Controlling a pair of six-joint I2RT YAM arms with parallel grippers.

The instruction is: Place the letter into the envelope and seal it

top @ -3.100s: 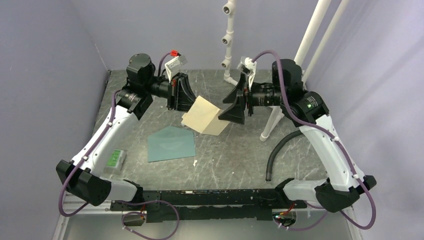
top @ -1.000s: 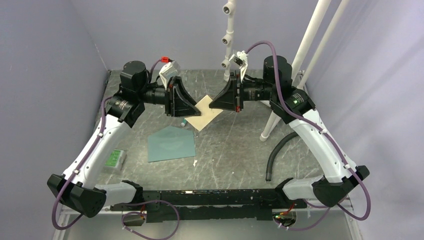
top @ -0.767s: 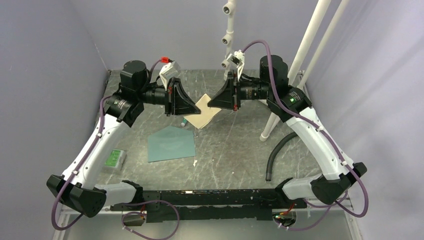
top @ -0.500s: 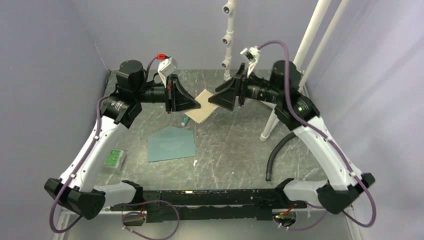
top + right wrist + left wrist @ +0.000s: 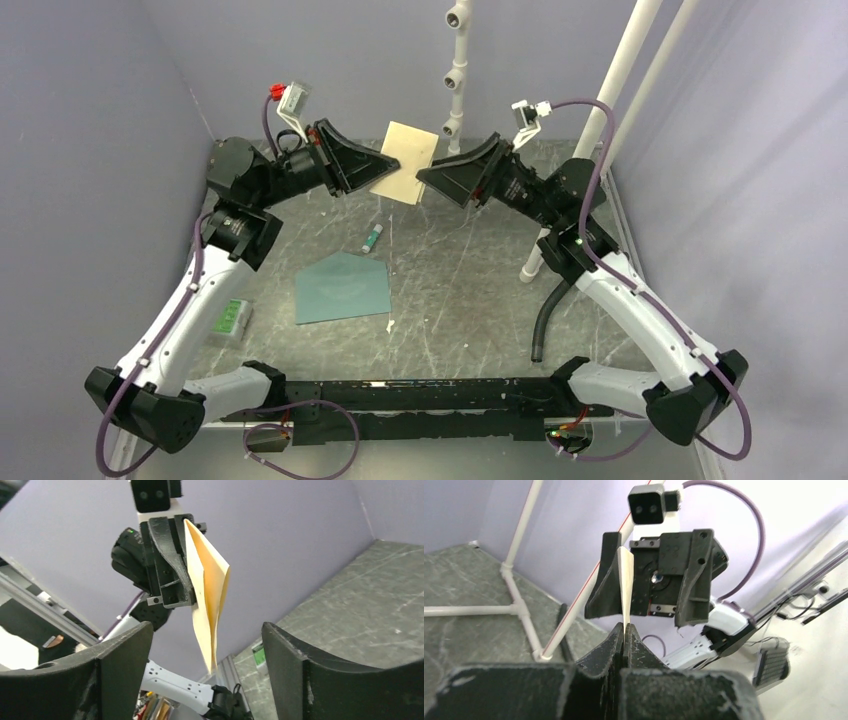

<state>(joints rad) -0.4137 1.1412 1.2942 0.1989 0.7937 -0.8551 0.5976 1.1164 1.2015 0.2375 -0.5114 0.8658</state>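
The cream-tan letter (image 5: 403, 160), folded, hangs in the air high over the back of the table. My left gripper (image 5: 380, 172) is shut on its left edge; the left wrist view shows the sheet edge-on (image 5: 625, 590) between the closed jaws. My right gripper (image 5: 425, 180) is open at the letter's right edge, and the letter (image 5: 210, 600) hangs between its spread fingers (image 5: 125, 655) without touching them. The teal envelope (image 5: 343, 287) lies flat on the table at the left of centre, flap pointing away.
A small green-capped glue stick (image 5: 373, 237) lies on the table behind the envelope. A green-and-white packet (image 5: 229, 318) sits at the left edge. A white pipe frame (image 5: 545, 240) and a grey hose (image 5: 550, 305) stand at the right.
Both arms have lifted the letter a little higher and further toward the back. The right gripper, shut on the letter earlier, has opened. The glue stick is now uncovered.
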